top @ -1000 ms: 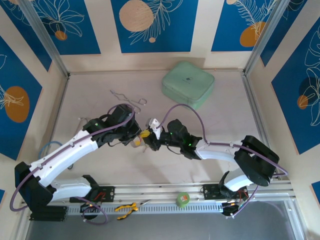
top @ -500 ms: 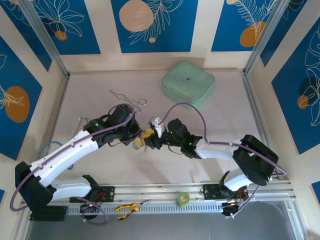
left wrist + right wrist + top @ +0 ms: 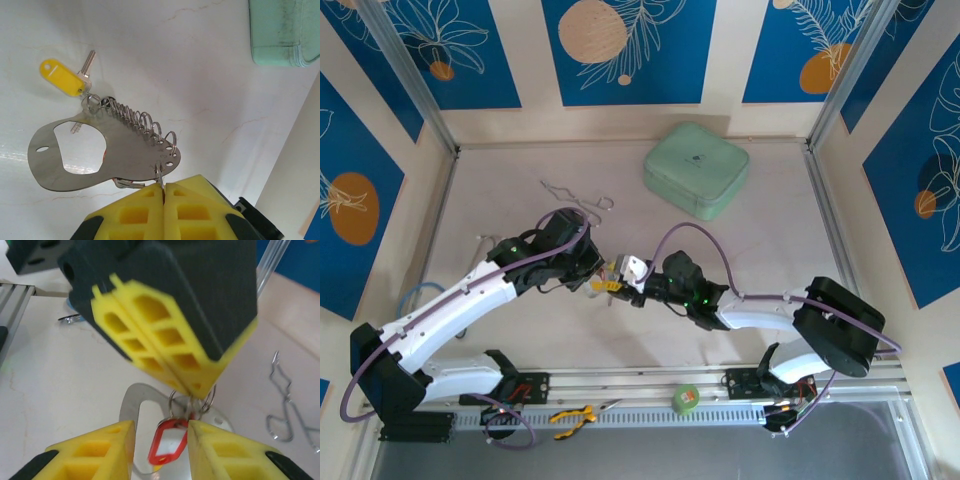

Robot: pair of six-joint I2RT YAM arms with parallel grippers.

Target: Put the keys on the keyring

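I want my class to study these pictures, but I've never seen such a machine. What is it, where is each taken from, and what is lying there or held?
This is a two-armed robot at a table. One picture looks down from above; the other two come from cameras on each wrist. The left end effector pinches a ring on the keyring, a flat silver plate carrying a yellow-tagged key. The right end effector is open around a red-tagged key. A green case and metal tongs lie farther back.
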